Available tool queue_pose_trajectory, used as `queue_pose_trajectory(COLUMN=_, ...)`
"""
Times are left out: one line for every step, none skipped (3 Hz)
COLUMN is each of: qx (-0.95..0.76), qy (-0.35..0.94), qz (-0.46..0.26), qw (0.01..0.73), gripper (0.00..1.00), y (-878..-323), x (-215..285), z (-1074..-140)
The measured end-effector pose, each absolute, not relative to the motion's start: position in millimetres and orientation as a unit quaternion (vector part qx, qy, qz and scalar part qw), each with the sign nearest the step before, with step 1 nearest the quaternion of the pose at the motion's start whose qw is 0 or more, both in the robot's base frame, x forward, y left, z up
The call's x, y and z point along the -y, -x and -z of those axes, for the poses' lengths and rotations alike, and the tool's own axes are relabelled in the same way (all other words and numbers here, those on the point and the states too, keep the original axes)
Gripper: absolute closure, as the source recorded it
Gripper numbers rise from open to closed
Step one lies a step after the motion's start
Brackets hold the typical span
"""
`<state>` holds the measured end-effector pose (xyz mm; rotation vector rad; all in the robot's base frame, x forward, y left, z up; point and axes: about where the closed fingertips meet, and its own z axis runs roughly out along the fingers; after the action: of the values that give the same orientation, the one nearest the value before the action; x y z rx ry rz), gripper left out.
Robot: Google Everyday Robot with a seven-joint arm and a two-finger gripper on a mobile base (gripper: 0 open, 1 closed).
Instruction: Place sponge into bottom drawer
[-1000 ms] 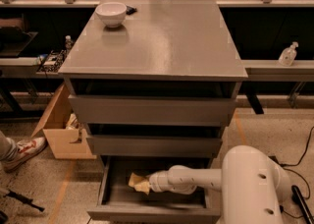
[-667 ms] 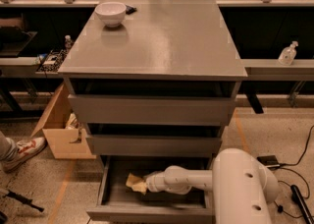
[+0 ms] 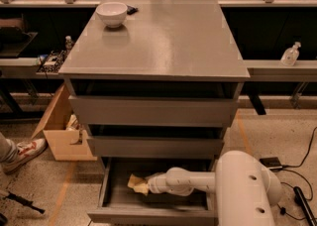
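Observation:
The grey cabinet's bottom drawer (image 3: 106,197) is pulled open at the bottom of the camera view. My white arm reaches from the right into its tray. The gripper (image 3: 144,186) is inside the drawer, low over the tray floor, at the pale-yellow sponge (image 3: 134,182). The sponge sits in the left half of the tray, against the gripper's tip. The arm hides the fingers.
A white bowl (image 3: 111,13) stands at the cabinet top's back left. The two upper drawers (image 3: 148,111) are closed. A cardboard box (image 3: 62,128) and a person's shoe (image 3: 22,153) are on the floor at left. Cables lie on the floor at right.
The arm's shoulder has shifted slightly left. The gripper and sponge stay at almost the same spot in the drawer.

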<state>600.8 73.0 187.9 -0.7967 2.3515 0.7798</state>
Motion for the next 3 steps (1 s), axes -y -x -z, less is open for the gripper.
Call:
queue_pose_trajectory(qx=-0.869, qy=0.298, qz=-0.294, qw=0.266, gripper=0.28, y=-599.4, x=-74.7, z=-189.6)
queue_pose_trajectory(qx=-0.866, qy=0.300, qz=-0.294, qw=0.273, gripper=0.05, y=-601.2, x=-73.3, z=-192.8)
queue_pose_trajectory(qx=-0.867, qy=0.290, qz=-0.299, qw=0.274, gripper=0.00, y=-604.9, x=-63.0, z=-191.2)
